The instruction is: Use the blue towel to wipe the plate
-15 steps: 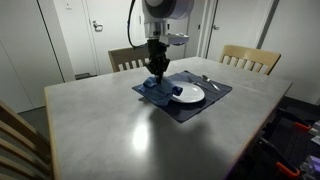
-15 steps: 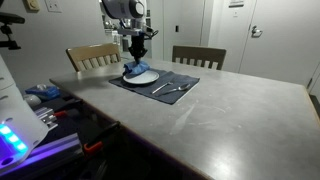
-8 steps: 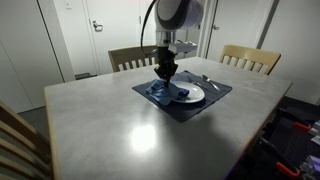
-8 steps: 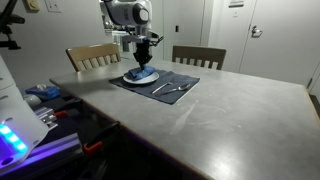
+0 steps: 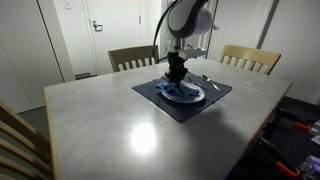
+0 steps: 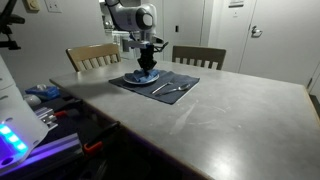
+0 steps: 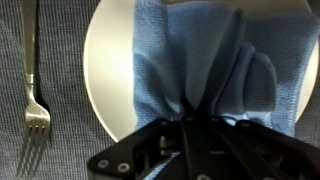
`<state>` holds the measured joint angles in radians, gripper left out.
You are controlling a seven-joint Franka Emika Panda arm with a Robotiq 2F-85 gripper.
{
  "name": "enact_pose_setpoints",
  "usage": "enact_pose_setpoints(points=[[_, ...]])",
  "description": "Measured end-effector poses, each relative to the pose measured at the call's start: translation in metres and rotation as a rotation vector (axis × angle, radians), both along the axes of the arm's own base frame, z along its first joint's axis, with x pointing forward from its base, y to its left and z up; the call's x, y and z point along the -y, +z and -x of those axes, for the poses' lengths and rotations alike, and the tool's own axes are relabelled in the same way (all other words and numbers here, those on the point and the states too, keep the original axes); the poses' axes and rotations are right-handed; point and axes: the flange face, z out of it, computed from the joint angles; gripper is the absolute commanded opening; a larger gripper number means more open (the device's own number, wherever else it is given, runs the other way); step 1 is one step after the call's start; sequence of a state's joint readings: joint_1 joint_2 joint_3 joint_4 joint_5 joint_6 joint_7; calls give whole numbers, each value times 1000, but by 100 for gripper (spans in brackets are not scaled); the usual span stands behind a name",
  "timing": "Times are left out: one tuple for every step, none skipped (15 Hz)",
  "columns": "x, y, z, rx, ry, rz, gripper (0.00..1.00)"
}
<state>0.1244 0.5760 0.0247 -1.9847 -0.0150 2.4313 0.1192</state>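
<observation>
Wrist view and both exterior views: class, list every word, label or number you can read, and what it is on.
None can be read.
The white sign on the back wall: too small to read.
The blue towel, plate and fork: no text visible.

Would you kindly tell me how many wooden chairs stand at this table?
3. One chair and a second chair stand at the far side; a third chair shows at the near left edge. Others may be hidden.
</observation>
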Motion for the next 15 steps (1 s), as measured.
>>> enact_pose_setpoints(points=[[5,1,1,4,-9,9,1],[11,1,2,6,-21,23,1],[16,1,4,4,-35,34,1],[22,1,6,3,-52,45,1],[27,1,7,1,-71,54,1],[30,1,8,-3,-89,61,1],[33,1,9,-12,-103,67,1],[34,0,12,-36,-108,71,1],[35,0,16,-68,-108,77,1],[35,-1,20,-104,-105,81,1],[34,-2,25,-145,-99,83,1],[33,-2,30,-185,-90,86,1],[32,-3,34,-218,-80,89,1],[30,-4,37,-244,-70,90,1],[28,-4,40,-265,-58,89,1]])
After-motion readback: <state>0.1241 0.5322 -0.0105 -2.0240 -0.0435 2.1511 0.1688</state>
